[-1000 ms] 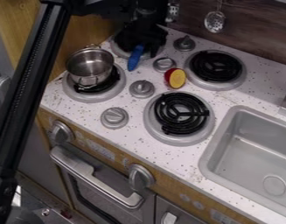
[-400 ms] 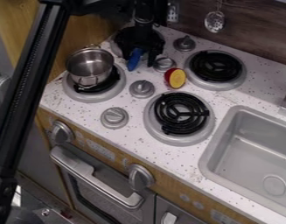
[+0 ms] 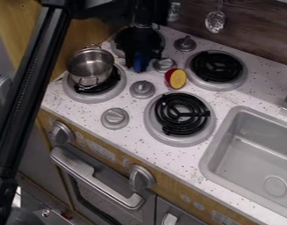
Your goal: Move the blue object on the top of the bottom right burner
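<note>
Can see the blue object (image 3: 139,64) in the upper part of the frame, left of centre — partly hidden by the black gripper (image 3: 140,52), near the front of the upper-left burner (image 3: 115,47). Cannot tell from this angle whether gripping the blue object or merely around it.

Just right of there, notice a red and yellow piece (image 3: 177,79) on the speckled counter (image 3: 163,156), beside a small grey knob (image 3: 164,64). Farther left, find a shiny metal pot (image 3: 88,66), upright on the left burner (image 3: 69,89), open at the top and showing bare metal inside.

Toward the upper right, see a black-coiled burner (image 3: 216,66); at the centre, another one, the lower burner (image 3: 181,113). At the right edge, meet the grey sink (image 3: 223,132) — containing a round drain (image 3: 275,186). Near the top edge, spot a hanging perforated ladle (image 3: 216,22).

Along the wooden front (image 3: 174,189), between and beside large knobs, can make out pale printed markings (image 3: 101,152), too small to read. Below them, at lower left, see a silver oven handle (image 3: 97,180).
</note>
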